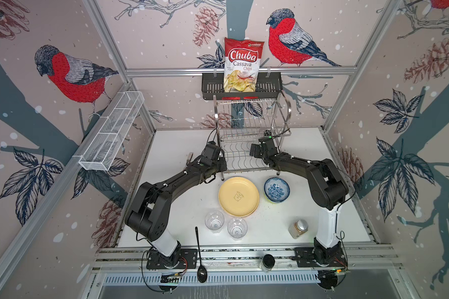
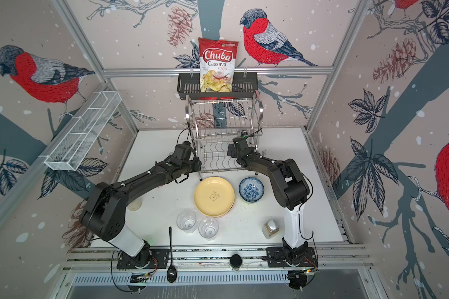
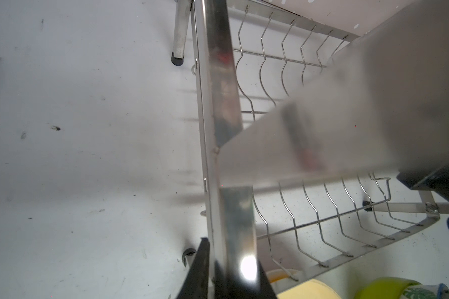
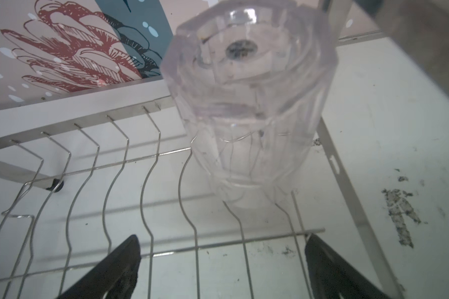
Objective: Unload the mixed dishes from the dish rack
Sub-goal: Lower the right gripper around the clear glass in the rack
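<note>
Blurred clear tumbler [image 4: 246, 108] just ahead of wide-spread right hand [image 4: 222, 236], left hand [image 3: 230, 255] narrow, pinching dish rack [image 3: 222, 77] frame, fingertips largely cropped.

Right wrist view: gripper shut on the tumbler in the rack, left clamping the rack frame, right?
Not shut: right wrist view shows the right gripper open, tumbler ahead of its fingertips in the dish rack; the left gripper does clamp the frame.
</note>
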